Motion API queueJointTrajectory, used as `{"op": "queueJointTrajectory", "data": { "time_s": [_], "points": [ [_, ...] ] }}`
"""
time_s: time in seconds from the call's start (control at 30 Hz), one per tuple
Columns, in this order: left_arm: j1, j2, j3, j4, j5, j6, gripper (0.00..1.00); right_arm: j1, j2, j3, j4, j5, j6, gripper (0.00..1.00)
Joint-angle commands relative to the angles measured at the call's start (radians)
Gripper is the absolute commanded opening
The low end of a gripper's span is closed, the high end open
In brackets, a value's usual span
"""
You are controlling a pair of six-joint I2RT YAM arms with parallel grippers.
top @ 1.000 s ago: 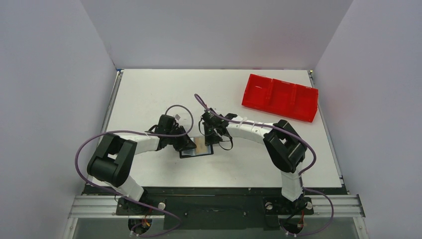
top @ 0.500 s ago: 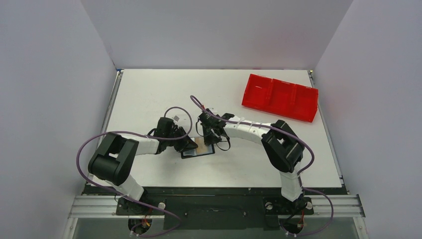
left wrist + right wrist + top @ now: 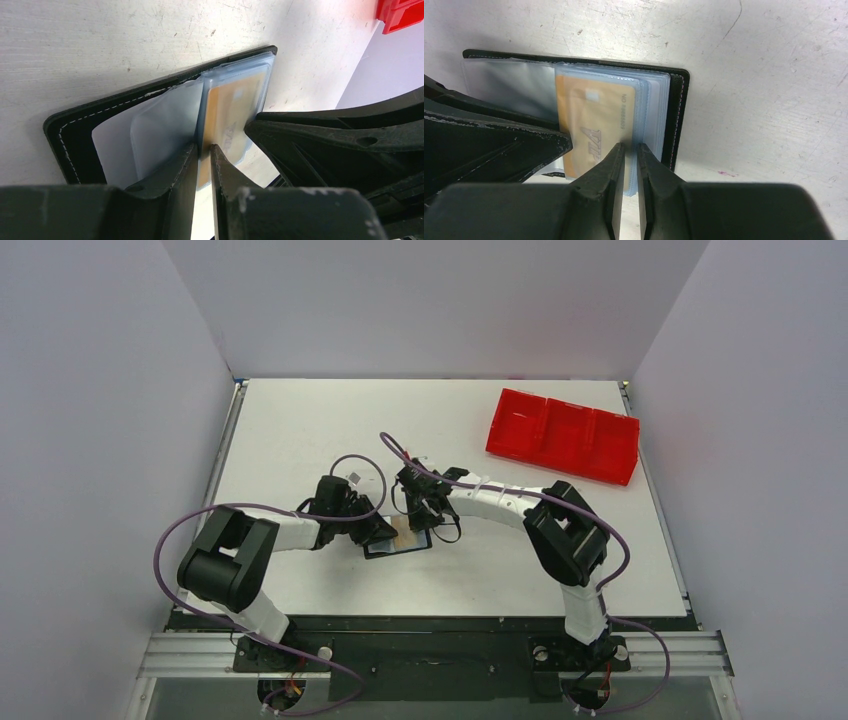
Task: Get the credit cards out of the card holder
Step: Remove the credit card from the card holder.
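Observation:
The card holder (image 3: pixel 400 546) lies open on the table between both grippers, a black cover (image 3: pixel 75 130) with white stitching and clear plastic sleeves. A gold credit card (image 3: pixel 232 107) sits inside one sleeve; its face shows in the right wrist view (image 3: pixel 591 120). My left gripper (image 3: pixel 378 532) is shut on the left edge of that raised sleeve (image 3: pixel 204 150). My right gripper (image 3: pixel 425 523) is shut on the right edge of the stack of sleeves (image 3: pixel 630 149), beside the gold card. Any other cards are hidden.
A red three-compartment tray (image 3: pixel 563 435) stands at the back right of the table, and its corner shows in the left wrist view (image 3: pixel 400 15). White walls close in the table on three sides. The two grippers' fingers nearly touch over the holder.
Both grippers have barely moved over the holder. The holder itself stays where it was, and both grips look the same.

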Motion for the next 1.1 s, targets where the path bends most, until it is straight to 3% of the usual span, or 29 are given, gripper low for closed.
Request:
{"op": "queueJointTrajectory", "data": {
  "time_s": [0.0,0.23,1.07],
  "points": [
    [-0.011,-0.003,0.0,-0.002,0.008,0.015,0.12,0.004,0.068,-0.021,-0.001,-0.007,0.005,0.09],
    [-0.01,-0.017,0.016,-0.034,0.007,0.033,0.0,0.002,0.076,-0.038,0.004,0.008,0.006,0.02],
    [0.024,-0.083,0.036,-0.171,-0.025,0.127,0.0,-0.049,0.076,-0.09,0.01,0.077,0.014,0.0]
  ]
}}
